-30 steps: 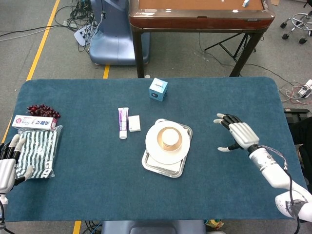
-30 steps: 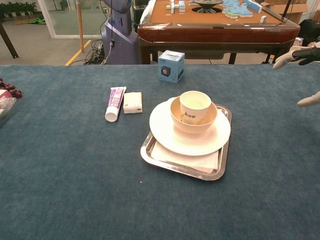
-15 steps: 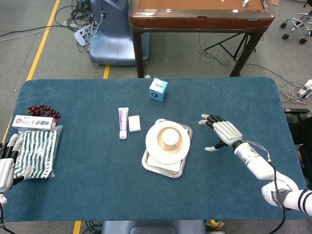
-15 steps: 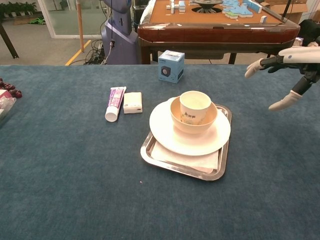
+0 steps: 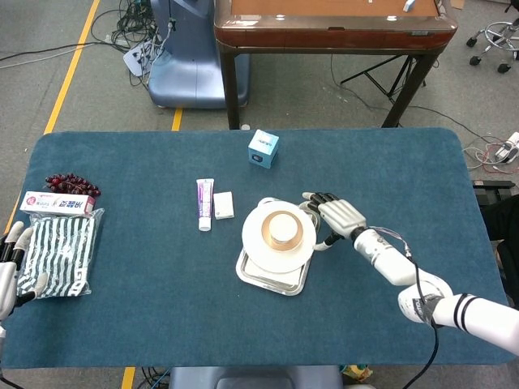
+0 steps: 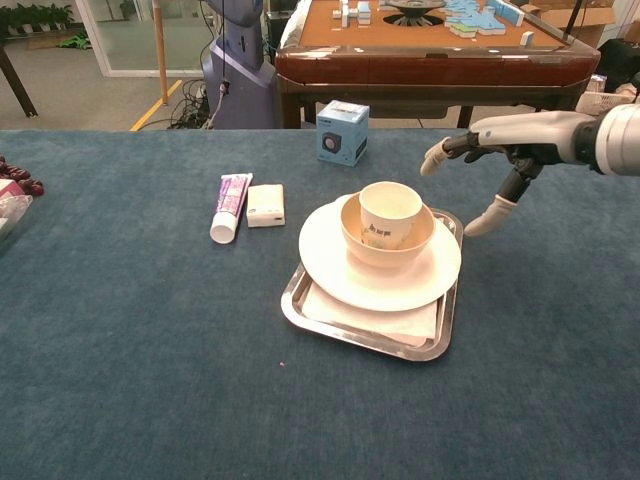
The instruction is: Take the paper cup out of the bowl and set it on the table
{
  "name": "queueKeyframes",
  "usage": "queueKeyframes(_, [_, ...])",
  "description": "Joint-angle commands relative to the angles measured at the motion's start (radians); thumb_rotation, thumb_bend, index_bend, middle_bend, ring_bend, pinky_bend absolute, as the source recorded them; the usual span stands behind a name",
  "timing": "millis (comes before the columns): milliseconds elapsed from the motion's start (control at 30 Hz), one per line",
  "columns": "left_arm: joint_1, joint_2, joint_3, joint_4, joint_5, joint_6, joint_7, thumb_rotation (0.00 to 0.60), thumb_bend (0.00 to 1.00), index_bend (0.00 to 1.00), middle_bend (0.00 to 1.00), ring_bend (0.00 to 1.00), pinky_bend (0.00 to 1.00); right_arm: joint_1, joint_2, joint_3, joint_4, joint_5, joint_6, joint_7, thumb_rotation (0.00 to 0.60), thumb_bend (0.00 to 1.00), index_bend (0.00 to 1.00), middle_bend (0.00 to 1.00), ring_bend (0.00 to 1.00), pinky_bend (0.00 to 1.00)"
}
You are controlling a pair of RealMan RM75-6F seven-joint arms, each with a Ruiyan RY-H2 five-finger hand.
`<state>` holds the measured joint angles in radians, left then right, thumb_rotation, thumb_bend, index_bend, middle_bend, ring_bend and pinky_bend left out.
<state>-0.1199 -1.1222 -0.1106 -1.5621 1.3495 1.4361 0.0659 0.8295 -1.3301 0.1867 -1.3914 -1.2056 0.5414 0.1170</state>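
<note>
A white paper cup stands upright inside a cream bowl. The bowl sits on a white plate, which rests on a steel tray. My right hand hovers open just right of the cup, fingers spread, thumb pointing down near the tray's right edge, touching nothing. At the table's left edge in the head view, my left hand lies open beside a striped pouch.
A toothpaste tube and a small white box lie left of the tray. A blue-white cube box stands behind it. Dark grapes and a pink packet lie at the far left.
My right hand has travelled left from the table's right side to just beside the bowl and cup. The left hand has barely moved.
</note>
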Motion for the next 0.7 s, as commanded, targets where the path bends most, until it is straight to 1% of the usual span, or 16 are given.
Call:
queueKeyframes(33, [0.001, 0.003, -0.001, -0.001, -0.001, 0.000, -0.006, 0.600, 0.32, 0.00, 0.00, 0.00, 0.00, 0.027, -0.022, 0.002, 0.015, 0.033, -0.022, -0.028, 0.600, 0.04, 0.19, 0.06, 0.00, 0.00])
queueKeyframes(233, [0.003, 0.009, -0.003, 0.000, -0.004, -0.001, -0.022, 0.600, 0.32, 0.00, 0.00, 0.00, 0.00, 0.079, -0.055, 0.004, 0.031, 0.092, -0.042, -0.080, 0.600, 0.04, 0.19, 0.06, 0.00, 0.00])
queueKeyframes(433, [0.004, 0.013, -0.004, 0.003, -0.006, -0.003, -0.034, 0.600, 0.32, 0.00, 0.00, 0.00, 0.00, 0.124, -0.064, 0.004, 0.025, 0.149, -0.047, -0.132, 0.600, 0.04, 0.19, 0.06, 0.00, 0.00])
queueKeyframes(700, [0.009, 0.019, -0.001, -0.003, 0.008, 0.009, -0.043, 0.600, 0.32, 0.00, 0.00, 0.00, 0.00, 0.168, -0.093, -0.025, 0.033, 0.235, -0.044, -0.195, 0.600, 0.04, 0.19, 0.06, 0.00, 0.00])
